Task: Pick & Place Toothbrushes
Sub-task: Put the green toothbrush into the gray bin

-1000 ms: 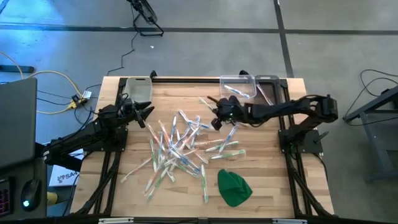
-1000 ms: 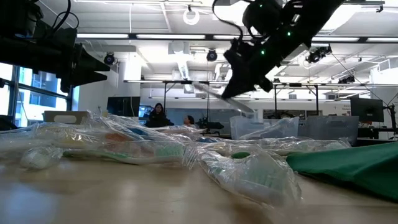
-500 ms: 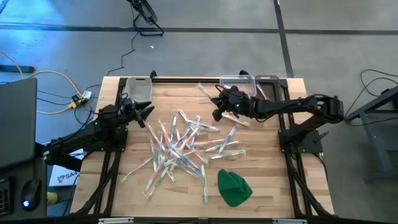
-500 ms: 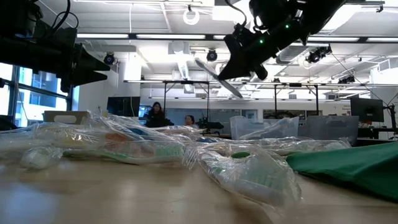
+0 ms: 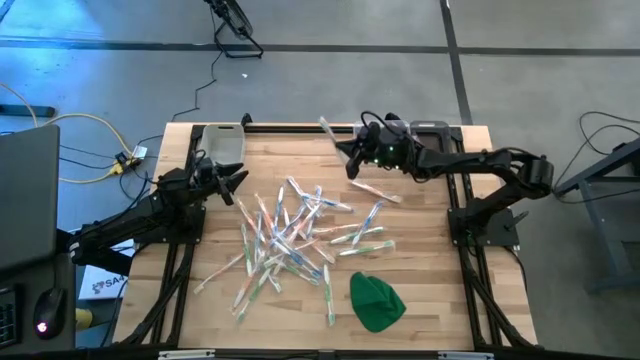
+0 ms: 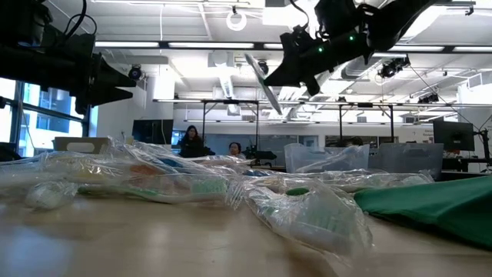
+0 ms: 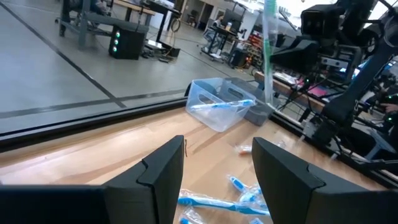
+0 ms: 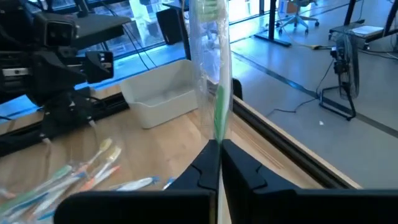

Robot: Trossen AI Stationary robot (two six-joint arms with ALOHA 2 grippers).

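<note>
Your right gripper (image 5: 349,160) is raised above the far side of the table, arm stretched across from the right edge, fingers (image 8: 239,168) pinched tight on a wrapped toothbrush (image 8: 211,74) standing up from them. Your left gripper (image 5: 238,181) waits at the left edge, fingers (image 7: 163,169) partly open, holding nothing.

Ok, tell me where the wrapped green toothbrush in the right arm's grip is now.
In the high view the clear-wrapped green toothbrush is pinched in the right pincer, up off the wooden table at its far edge, beside the clear rectangular plastic bin.
</note>
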